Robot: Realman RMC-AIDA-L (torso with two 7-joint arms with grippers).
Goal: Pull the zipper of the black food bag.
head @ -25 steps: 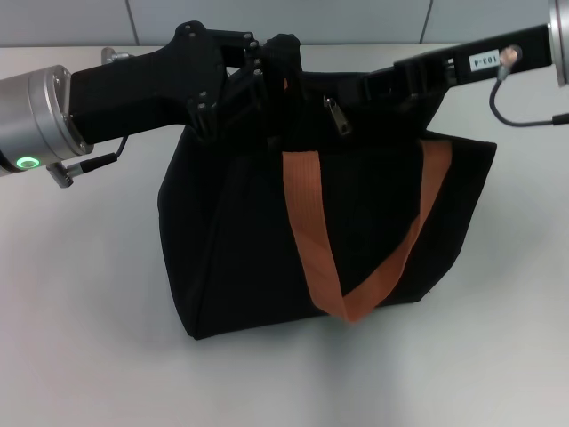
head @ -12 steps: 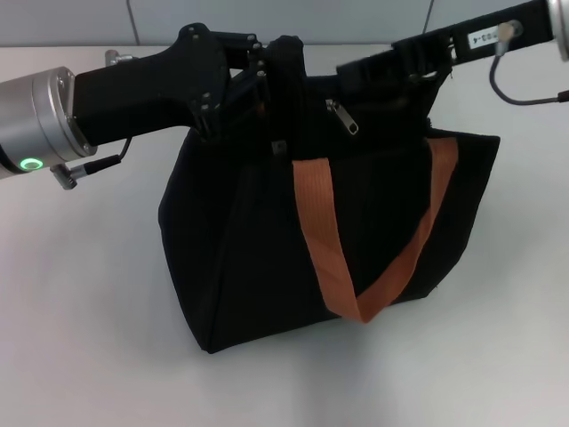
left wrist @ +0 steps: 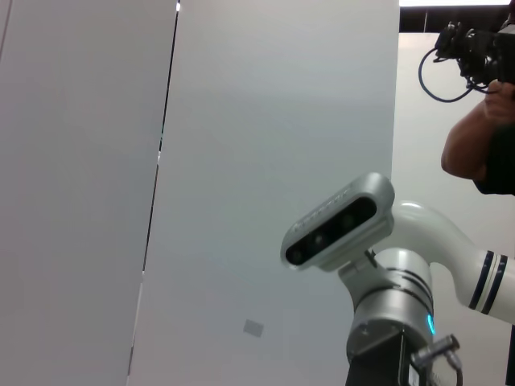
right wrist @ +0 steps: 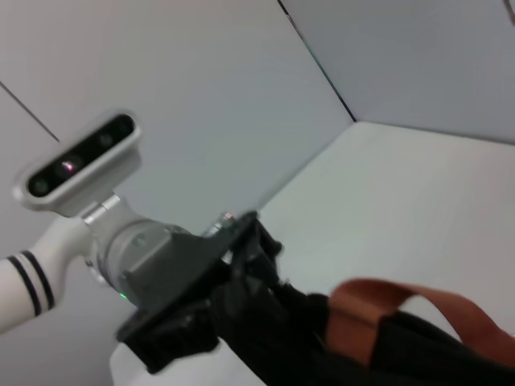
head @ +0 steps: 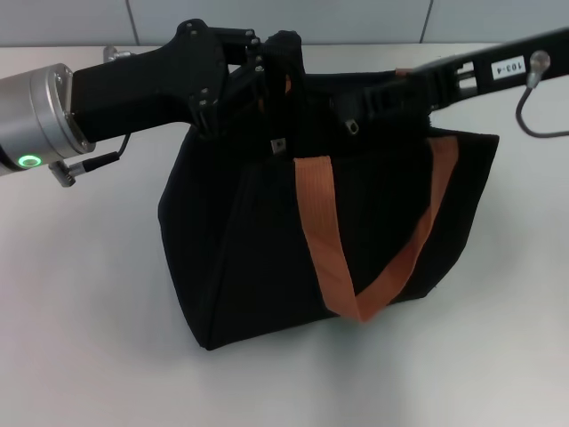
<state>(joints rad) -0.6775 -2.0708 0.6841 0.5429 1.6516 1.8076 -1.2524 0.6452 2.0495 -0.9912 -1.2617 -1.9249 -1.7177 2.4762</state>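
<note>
The black food bag point(head: 258, 249) stands upright mid-table, one orange-brown strap point(head: 324, 240) hanging down its front. My left gripper point(head: 277, 64) reaches in from the left and is shut on the fabric of the bag's top left corner, which it holds raised. From the right, my right gripper point(head: 360, 105) lies across the bag's top edge. The silver zipper point(head: 353, 124) pull shows just under its tip, touching or nearly so. In the right wrist view I see the left arm point(right wrist: 165, 273), the bag's top point(right wrist: 322, 354) and a strap point(right wrist: 402, 310).
The bag rests on a white table point(head: 80, 311) with bare surface to its left and front. A grey wall point(head: 284, 18) runs along the far edge. The left wrist view holds the wall, my right arm with its wrist camera, and part of a person.
My right gripper has shifted a little across the bag's top onto the zip line, partly covering the pull, which sits slightly further right. The bag shifted a little right earlier. The left gripper holds still.
</note>
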